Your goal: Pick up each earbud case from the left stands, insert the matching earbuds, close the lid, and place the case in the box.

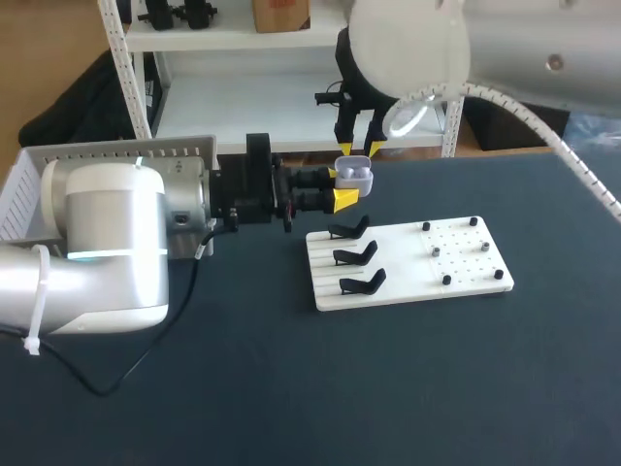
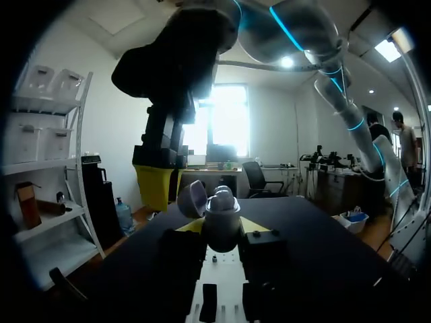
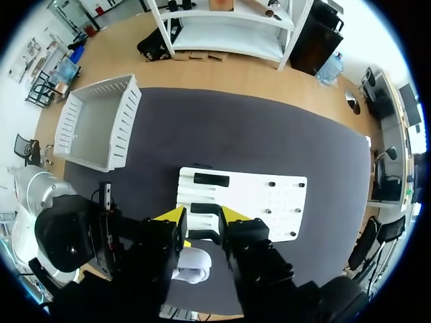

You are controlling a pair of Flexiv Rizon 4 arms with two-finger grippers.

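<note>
Your dark table (image 1: 243, 388) carries a white pegged board (image 1: 466, 262) with three black stands (image 1: 354, 255), well apart from its near edge, and a white slatted box (image 1: 116, 150) at the left, while behind the board your left gripper (image 1: 343, 186) clamps the open-lidded white earbud case (image 1: 356, 173), and your right gripper (image 1: 358, 149) hangs just above it, fingers parted, gripping nothing.

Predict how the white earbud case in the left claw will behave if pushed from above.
The earbud case looks like small hard plastic, so probably light and stiff. Its smooth rounded shell might slip in the left claw. The open lid would likely swing when pushed.
</note>
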